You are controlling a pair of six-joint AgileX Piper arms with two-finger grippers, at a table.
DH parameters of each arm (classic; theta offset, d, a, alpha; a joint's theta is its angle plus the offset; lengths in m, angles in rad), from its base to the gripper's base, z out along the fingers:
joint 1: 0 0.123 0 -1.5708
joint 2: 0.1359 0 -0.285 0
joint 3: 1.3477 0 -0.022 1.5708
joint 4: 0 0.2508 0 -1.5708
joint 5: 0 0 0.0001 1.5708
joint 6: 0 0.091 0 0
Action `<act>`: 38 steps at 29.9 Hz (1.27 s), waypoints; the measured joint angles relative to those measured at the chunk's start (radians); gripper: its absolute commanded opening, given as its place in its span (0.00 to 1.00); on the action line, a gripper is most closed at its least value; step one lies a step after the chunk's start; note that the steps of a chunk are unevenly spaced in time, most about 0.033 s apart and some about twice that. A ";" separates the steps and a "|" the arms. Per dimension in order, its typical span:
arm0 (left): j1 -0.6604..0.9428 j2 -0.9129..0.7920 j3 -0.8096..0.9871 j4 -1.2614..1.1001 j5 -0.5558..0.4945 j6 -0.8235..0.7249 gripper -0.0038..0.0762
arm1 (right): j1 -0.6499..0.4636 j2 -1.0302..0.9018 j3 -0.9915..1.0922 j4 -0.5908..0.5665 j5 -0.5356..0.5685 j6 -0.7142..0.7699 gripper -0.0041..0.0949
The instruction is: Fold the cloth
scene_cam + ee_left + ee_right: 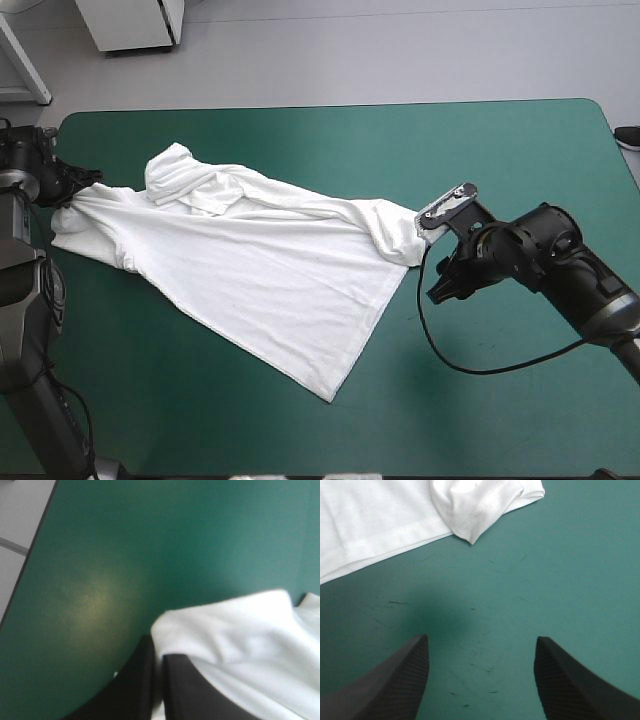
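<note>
Because the T-shirt (250,260) lies stretched across the desk (500,140) with its long axis running from the left edge toward the right side, slanting a little toward the near edge, the coming move turns on its two ends. It is spread mostly flat but rumpled along the far side, where a bunched fold (185,175) sits, and one corner (328,392) points toward the near edge. At the left end, close by the desk's left edge, the cloth is pinched in the left jaws, which are all but closed with a layer of white fabric between them. At the right end a rolled end (480,515) lies just ahead of the right jaws and apart from them, with bare teal-green cover (485,595) in the gap. Those jaws stand wide apart and hold nothing. The right arm (540,255) is plainly the nearer one to that free end. I judge that the next step calls for a short advance straight ahead, low to the cover, to take the end and draw it out, flattening the shirt before any fold. The risk is catching only the top layer of the roll.
</note>
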 measured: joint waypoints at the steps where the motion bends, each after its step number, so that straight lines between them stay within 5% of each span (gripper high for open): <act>1: 0.000 -0.004 -0.002 0.000 0.002 0.002 0.21 | 0.000 0.000 0.000 0.000 0.001 0.001 0.62; 8: 0.000 -0.090 -0.019 -0.021 0.054 0.056 0.68 | 0.003 0.000 0.000 0.001 0.004 0.002 0.62; 12: 0.000 -0.185 -0.010 -0.137 0.156 0.134 0.69 | 0.008 0.000 0.000 0.001 0.002 0.013 0.62; 20: -0.087 -0.507 0.233 -0.337 0.185 0.345 0.67 | 0.010 0.000 0.000 0.001 0.000 0.047 0.62; 29: -0.564 -0.808 0.581 -0.347 0.191 0.372 0.67 | 0.011 0.000 0.000 -0.019 0.018 0.066 0.62; 38: -0.966 -0.836 0.776 -0.253 0.190 0.340 0.67 | 0.011 0.000 0.000 -0.051 0.035 0.080 0.62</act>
